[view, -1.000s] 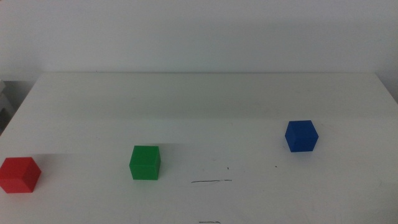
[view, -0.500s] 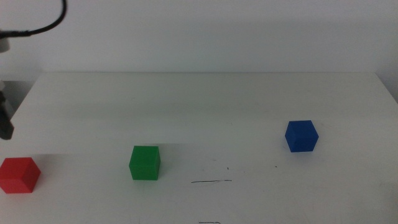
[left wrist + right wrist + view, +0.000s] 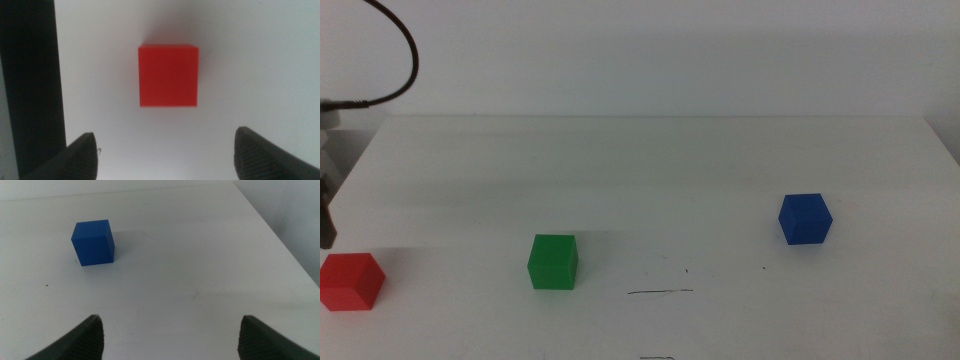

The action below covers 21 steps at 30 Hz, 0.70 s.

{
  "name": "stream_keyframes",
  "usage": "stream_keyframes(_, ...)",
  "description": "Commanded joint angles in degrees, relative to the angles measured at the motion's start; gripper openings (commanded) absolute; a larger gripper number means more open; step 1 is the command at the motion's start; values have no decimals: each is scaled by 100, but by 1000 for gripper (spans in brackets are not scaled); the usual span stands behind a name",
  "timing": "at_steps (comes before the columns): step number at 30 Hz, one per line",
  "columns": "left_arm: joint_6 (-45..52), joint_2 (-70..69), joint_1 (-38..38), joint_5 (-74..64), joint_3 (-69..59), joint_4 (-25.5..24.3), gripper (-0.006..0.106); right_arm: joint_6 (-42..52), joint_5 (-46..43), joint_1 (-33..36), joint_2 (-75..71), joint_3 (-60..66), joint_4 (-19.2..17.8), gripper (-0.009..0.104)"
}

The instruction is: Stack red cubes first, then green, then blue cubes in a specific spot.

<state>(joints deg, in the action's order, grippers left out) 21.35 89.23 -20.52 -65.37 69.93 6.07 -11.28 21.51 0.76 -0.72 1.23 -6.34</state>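
The red cube (image 3: pixel 351 281) sits on the white table at the front left edge. My left gripper (image 3: pixel 326 225) shows only at the picture's left edge, just above and behind the cube. In the left wrist view it (image 3: pixel 172 160) is open and hangs over the red cube (image 3: pixel 168 76), which lies ahead of the jaws. The green cube (image 3: pixel 553 262) stands left of the black pen line (image 3: pixel 660 292). The blue cube (image 3: pixel 805 218) stands at the right. My right gripper (image 3: pixel 170 340) is open and waits out of the middle view, with the blue cube (image 3: pixel 93 243) ahead of it.
Tiny black dots (image 3: pixel 686 270) mark the table near the pen line. A black cable (image 3: pixel 400 60) loops at the upper left. The table's left edge (image 3: pixel 32 85) runs close beside the red cube. The table's right edge (image 3: pixel 280 235) lies beyond the blue cube.
My left arm has come into the middle view from the left and has lowered toward the red cube. The cubes have not moved.
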Motion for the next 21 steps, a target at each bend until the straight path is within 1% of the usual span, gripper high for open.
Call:
stream_keyframes(1, 16, -33, -13, 232, 193, 57, 93, 57, -334, -45, -84, -28, -86, 74)
stream_keyframes(6, 16, 352, -13, 357, 193, 82, 93, 57, -334, -45, -84, -28, -86, 74)
stream_keyframes(12, 53, 779, 18, 492, 193, 263, 93, 57, -334, -45, -84, -28, -86, 74)
stream_keyframes(21, 139, 1136, 56, 668, 193, 304, 93, 57, -334, -45, -84, -28, -86, 74)
